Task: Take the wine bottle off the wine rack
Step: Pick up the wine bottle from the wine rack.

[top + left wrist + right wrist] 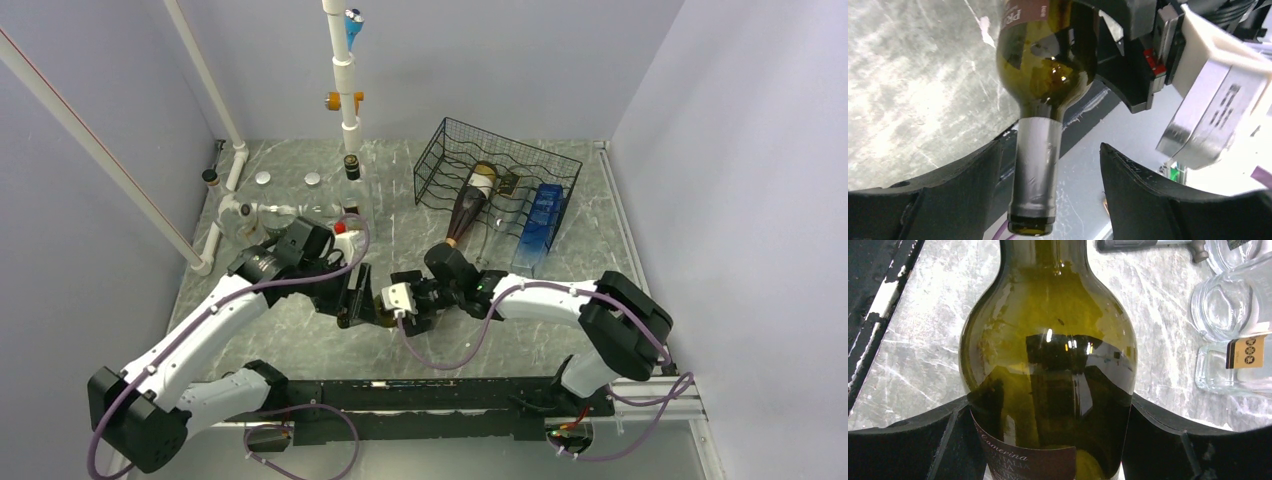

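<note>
Right wrist view shows the right end effector (1050,407) pinching the body of the olive-green glass wine bottle (1053,355), grey marbled table (913,365) behind it. In the left wrist view the left end effector (1050,150) stands spread either side of the bottle's foil-wrapped neck. From the top view the bottle lies mid-frame, well apart from the black wire wine rack (520,165) at upper right
</note>
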Robot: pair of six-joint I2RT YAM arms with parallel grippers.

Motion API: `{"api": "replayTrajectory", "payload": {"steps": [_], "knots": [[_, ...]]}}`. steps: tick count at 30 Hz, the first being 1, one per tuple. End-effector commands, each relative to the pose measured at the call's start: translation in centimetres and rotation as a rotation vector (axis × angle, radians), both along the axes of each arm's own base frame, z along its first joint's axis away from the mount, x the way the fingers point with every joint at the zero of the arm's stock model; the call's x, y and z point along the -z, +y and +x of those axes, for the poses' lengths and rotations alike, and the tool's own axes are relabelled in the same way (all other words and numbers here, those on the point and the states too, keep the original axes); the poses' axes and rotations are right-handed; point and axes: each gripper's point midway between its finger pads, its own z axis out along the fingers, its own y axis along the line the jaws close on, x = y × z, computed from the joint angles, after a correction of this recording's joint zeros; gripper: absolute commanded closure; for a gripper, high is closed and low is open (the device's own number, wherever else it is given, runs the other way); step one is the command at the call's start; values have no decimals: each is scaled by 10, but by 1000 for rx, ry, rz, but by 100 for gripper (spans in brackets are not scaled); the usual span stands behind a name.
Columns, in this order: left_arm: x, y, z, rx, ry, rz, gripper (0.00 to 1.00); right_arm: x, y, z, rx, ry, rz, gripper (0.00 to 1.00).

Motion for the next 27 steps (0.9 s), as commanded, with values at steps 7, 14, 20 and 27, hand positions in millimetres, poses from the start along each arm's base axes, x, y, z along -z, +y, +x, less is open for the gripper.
{"api": "replayTrajectory", "payload": {"steps": [7, 14, 20, 27], "knots": [[-77, 22, 59, -275, -487, -83, 1, -31, 2, 2, -6, 157, 93, 93], [-104, 20, 65, -383, -635, -279, 1, -43, 0, 5, 13, 253, 134, 94], [-112, 20, 65, -425, -743, -422, 1, -54, -2, 6, 23, 330, 175, 94], [-116, 21, 67, -471, -844, -573, 1, -61, -3, 8, 37, 399, 200, 95]]}}
